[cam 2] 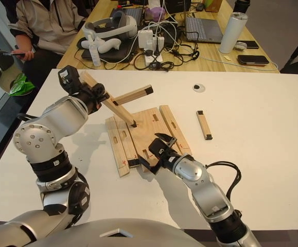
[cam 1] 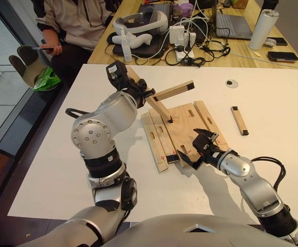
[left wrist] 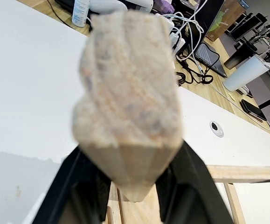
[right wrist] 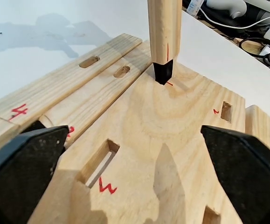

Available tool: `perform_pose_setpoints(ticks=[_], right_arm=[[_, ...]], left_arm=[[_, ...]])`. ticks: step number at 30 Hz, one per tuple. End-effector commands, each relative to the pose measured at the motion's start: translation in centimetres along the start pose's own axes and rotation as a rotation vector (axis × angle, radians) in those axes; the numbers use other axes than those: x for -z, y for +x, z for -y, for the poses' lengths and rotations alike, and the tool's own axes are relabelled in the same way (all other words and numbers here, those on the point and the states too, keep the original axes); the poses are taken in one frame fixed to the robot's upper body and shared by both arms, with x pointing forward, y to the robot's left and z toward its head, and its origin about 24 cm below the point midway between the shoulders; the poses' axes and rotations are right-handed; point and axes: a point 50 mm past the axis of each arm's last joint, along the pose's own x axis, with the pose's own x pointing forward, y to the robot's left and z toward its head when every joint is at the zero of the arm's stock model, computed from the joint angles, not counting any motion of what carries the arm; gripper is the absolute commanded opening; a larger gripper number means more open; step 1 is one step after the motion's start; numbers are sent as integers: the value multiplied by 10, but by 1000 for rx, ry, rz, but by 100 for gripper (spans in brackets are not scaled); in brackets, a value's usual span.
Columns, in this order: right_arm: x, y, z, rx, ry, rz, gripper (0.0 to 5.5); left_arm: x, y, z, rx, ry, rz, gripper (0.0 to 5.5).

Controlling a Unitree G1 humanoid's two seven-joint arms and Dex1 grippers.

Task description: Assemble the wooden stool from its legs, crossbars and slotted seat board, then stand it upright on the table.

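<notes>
From where I stand, the job is at the leg-fitting step. The left gripper (cam 1: 141, 92) is clamped on a leg (cam 1: 158, 107) that already carries a crossbar (cam 1: 174, 91) jutting off sideways. The leg leans at a slant, with its black tip (right wrist: 162, 71) at a corner slot of the seat board (cam 1: 187, 128); whether it is seated or only resting at the mouth, I cannot tell. The board lies flat on the table (cam 1: 272, 103) with two spare legs (cam 1: 154, 139) touching its left edge and another (cam 1: 210, 119) along its right; a short bar (cam 1: 239, 121) lies apart, farther right. The right gripper (cam 1: 196, 149) sits at the board's near edge with its fingers (right wrist: 25, 154) spread wide, gripping nothing (ready to steady the board, I'd guess).

Next, I'd judge, the leg must be brought upright over the slot and pressed down while the board is held from sliding; pushed in at that slant, it could jam or lever the board up.
</notes>
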Motion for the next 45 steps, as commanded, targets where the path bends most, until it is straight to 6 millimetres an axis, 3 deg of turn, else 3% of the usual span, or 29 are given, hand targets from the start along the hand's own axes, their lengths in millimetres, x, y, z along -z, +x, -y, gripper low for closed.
perform_pose_setpoints(ticks=[1, 11, 18, 23, 38, 45], right_arm=[[-6, 8, 5, 11, -77, 12, 540], [-9, 19, 2, 10, -161, 29, 540], [-11, 16, 11, -42, -200, 43, 540], [-13, 16, 3, -103, -184, 50, 540], [-2, 19, 4, -161, -187, -84, 540], [-1, 20, 7, -158, -190, -142, 540]], left_arm=[[23, 11, -17, -142, 4, -169, 102], [6, 12, -20, -255, 13, -151, 102], [10, 21, -1, -174, 96, -184, 102], [9, 24, 12, -119, 200, -138, 102], [38, 26, 45, 96, 324, -203, 102], [47, 26, 39, 116, 388, -235, 102]])
